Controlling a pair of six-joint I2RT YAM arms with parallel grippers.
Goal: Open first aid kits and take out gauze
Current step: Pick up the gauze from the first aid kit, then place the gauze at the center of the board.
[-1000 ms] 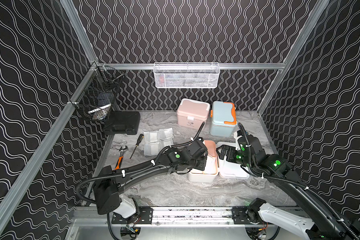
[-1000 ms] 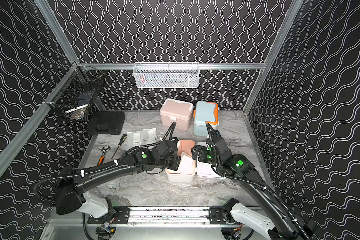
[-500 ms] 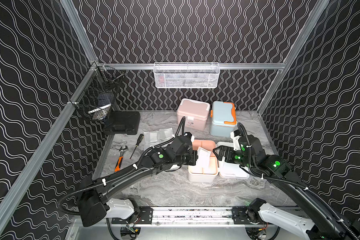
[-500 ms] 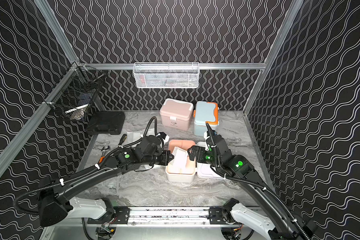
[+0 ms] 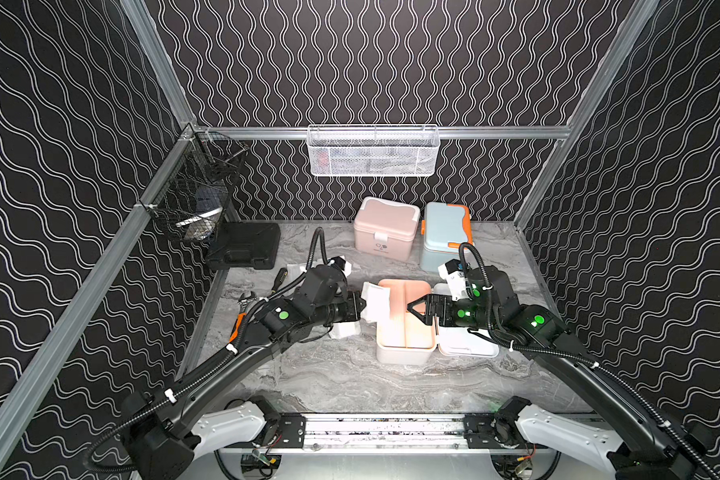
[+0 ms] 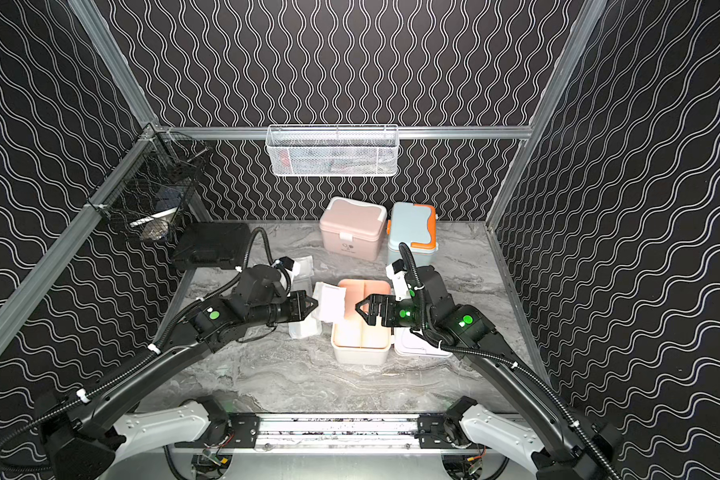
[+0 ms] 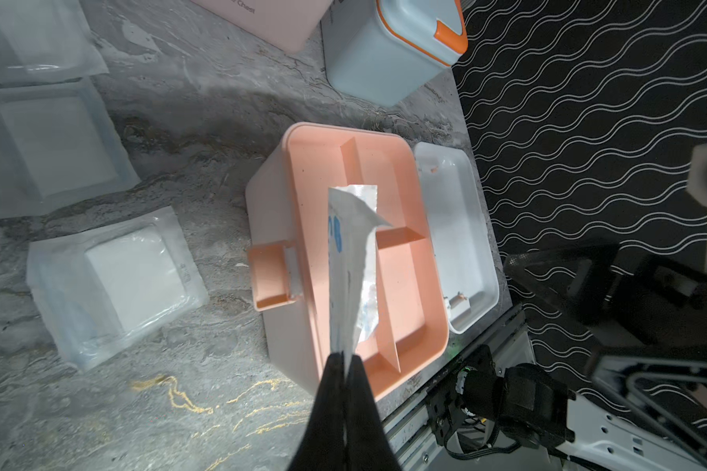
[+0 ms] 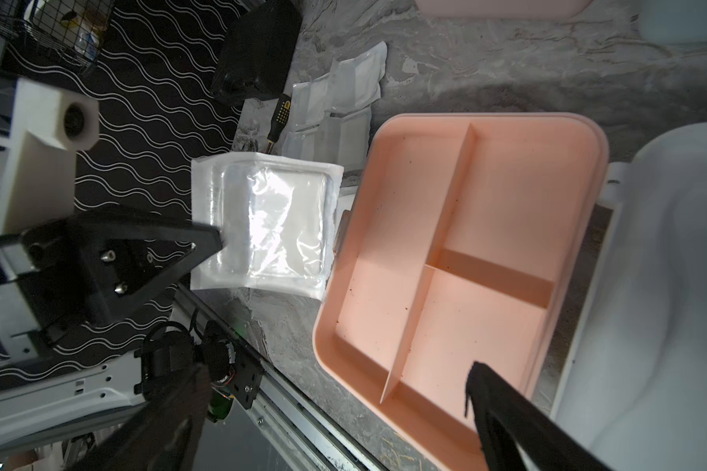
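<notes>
The white first aid kit with a peach tray (image 5: 406,332) stands open mid-table, its tray compartments (image 8: 486,228) bare. Its white lid (image 5: 468,347) lies on the right. My left gripper (image 5: 362,307) is shut on the edge of a gauze packet (image 5: 376,301), held in the air over the kit's left rim (image 7: 350,261). My right gripper (image 5: 412,309) hangs open over the tray's right side, holding nothing. Several more gauze packets (image 7: 115,281) lie left of the kit. The pink kit (image 5: 385,228) and the blue-grey kit (image 5: 445,232) stand shut at the back.
A flat black hard case (image 5: 244,249) sits back left, with a screwdriver (image 5: 279,278) and a wrench (image 5: 246,297) near it. A white wire basket (image 5: 373,151) hangs on the back wall, a black one (image 5: 192,199) on the left wall.
My left gripper has pulled leftward from over the open kit to its left rim, carrying the gauze packet. The right arm has moved a little leftward and stays open.
</notes>
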